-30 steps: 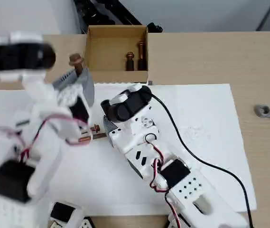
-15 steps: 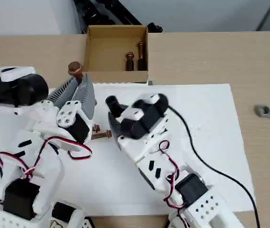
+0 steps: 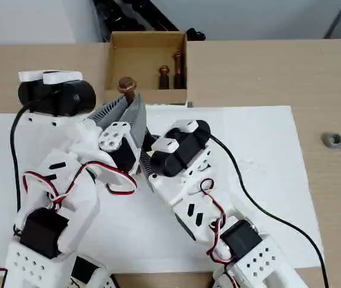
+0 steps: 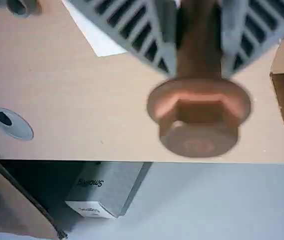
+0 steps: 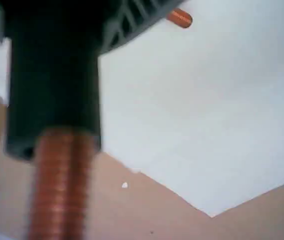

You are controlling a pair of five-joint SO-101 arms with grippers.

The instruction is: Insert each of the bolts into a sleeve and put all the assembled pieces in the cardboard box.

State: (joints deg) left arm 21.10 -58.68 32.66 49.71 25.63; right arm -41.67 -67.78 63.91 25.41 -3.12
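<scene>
Pale wood forms the tabletop (image 3: 248, 72), and a large white paper sheet (image 3: 260, 180) covers the middle of it. An open brown cardboard box (image 3: 117, 66) sits at the far edge of the sheet. In its right half, two copper bolts in dark sleeves (image 3: 171, 75) stand close together. The left gripper (image 3: 129, 105), grey and ribbed, is closed tight on the shank of a copper bolt with a flanged hexagonal head (image 4: 199, 117). That head pokes out past the fingertips, right by the box's near wall. The right gripper (image 3: 145, 157) sits over the middle of the sheet, just beside the white left arm (image 3: 68, 180). It is clamped round a black cylindrical sleeve (image 5: 52, 85), and a copper threaded shank (image 5: 57, 195) sticks out of the sleeve's end. On the sheet, a little apart from that sleeve, the tip of another copper bolt (image 5: 180, 18) shows past a gripper finger. Well off to the right, on bare wood, lies a small grey metal tool (image 3: 340, 142).
</scene>
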